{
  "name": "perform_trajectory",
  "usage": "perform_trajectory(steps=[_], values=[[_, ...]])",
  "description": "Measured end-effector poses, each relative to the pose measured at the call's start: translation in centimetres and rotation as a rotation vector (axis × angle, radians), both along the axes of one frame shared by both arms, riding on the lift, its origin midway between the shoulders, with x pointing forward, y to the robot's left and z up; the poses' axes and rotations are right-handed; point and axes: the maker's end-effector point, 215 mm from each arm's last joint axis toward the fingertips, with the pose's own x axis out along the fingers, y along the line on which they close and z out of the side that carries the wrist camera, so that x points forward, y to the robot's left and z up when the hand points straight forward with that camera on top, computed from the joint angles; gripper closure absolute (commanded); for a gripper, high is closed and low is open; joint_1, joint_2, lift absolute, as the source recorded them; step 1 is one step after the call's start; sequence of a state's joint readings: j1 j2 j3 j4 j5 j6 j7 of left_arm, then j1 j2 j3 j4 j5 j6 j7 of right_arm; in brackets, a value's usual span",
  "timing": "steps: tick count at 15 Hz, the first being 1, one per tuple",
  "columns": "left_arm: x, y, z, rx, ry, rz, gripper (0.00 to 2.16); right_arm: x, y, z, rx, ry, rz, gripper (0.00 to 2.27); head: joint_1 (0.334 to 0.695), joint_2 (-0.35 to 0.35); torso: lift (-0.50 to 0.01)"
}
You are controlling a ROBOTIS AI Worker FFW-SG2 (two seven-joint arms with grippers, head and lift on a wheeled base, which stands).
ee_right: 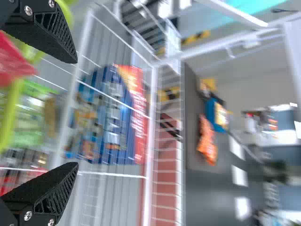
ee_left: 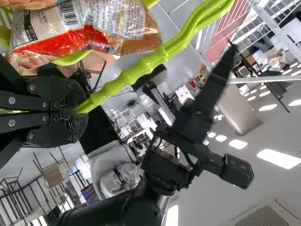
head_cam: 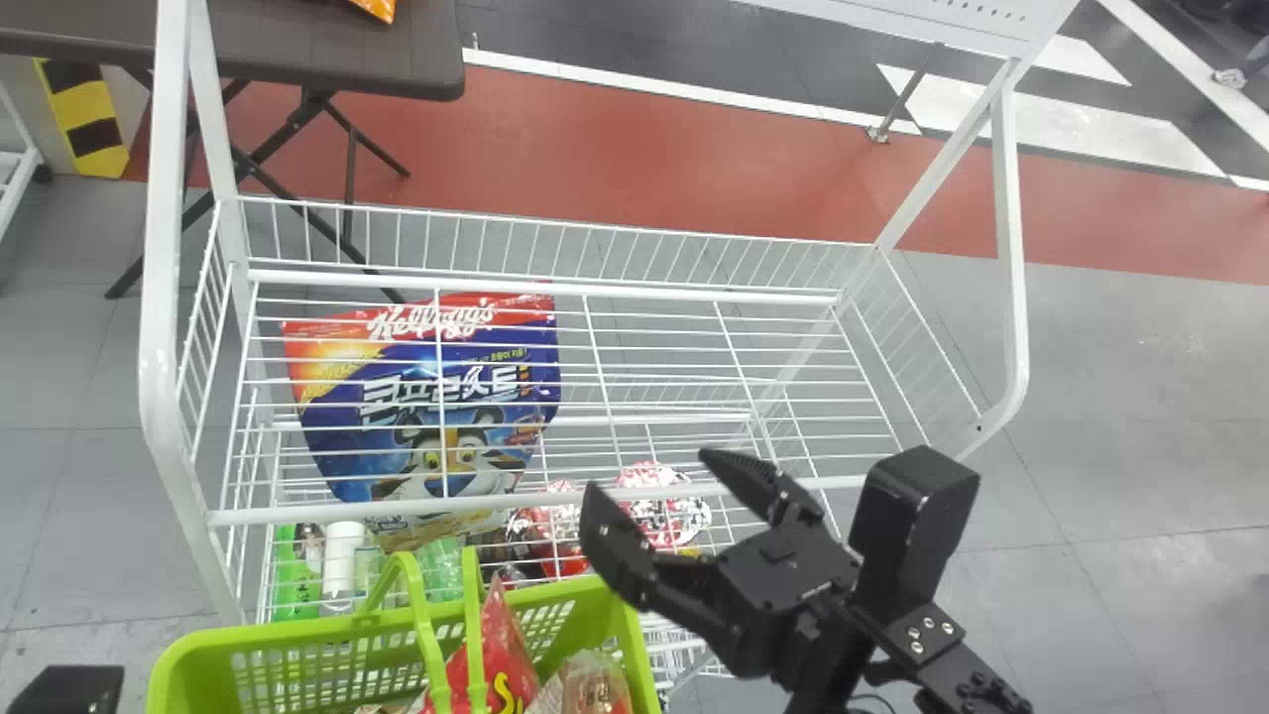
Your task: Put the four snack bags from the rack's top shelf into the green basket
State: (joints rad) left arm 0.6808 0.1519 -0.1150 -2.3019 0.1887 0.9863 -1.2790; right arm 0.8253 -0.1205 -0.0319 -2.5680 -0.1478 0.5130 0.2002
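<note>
In the head view my left gripper [head_cam: 74, 687] shows partly at the bottom left corner. The left wrist view has my left gripper [ee_left: 80, 111] shut on the handle [ee_left: 136, 75] of the green basket. That basket [head_cam: 397, 623] stands before the rack, holding a red bag [head_cam: 496, 650] and a brownish bag [head_cam: 585, 686]; a snack bag [ee_left: 99, 23] also appears close to the left wrist camera. My right gripper [head_cam: 654, 476] is open over the rack's front rail, right of the basket, with nothing between its fingers; the right wrist view has the same gripper [ee_right: 76, 112] spread.
Through the top shelf's wires [head_cam: 684, 296] a big blue-and-red cereal bag [head_cam: 446, 397] shows below. Bottles [head_cam: 340, 560] and red-and-white packs [head_cam: 659, 501] lie lower still. White posts [head_cam: 159, 297] frame the rack; a dark table [head_cam: 347, 50] stands behind it.
</note>
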Motion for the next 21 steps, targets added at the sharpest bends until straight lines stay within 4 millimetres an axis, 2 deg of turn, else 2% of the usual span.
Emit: perform_trajectory(steps=[3,4,9,21], values=[[0.0,-0.1,0.0,-0.003,-0.002,-0.001,1.76,2.0,-1.7,5.6,0.016,-0.258,-0.078,0.02,0.695,-0.35,0.0],[-0.1,-0.1,0.0,-0.004,-0.002,-0.002,1.76,2.1,-2.2,6.5,0.016,-0.302,-0.09,0.02,0.695,-0.35,0.0],[-0.2,-0.2,0.0,-0.006,0.001,-0.005,1.76,2.2,-3.1,6.3,0.013,-0.306,-0.116,0.02,0.695,-0.35,0.0],[-0.5,-0.4,0.1,-0.009,0.002,-0.008,1.76,2.0,-3.7,6.4,0.002,-0.302,-0.129,0.02,0.695,-0.35,0.0]])
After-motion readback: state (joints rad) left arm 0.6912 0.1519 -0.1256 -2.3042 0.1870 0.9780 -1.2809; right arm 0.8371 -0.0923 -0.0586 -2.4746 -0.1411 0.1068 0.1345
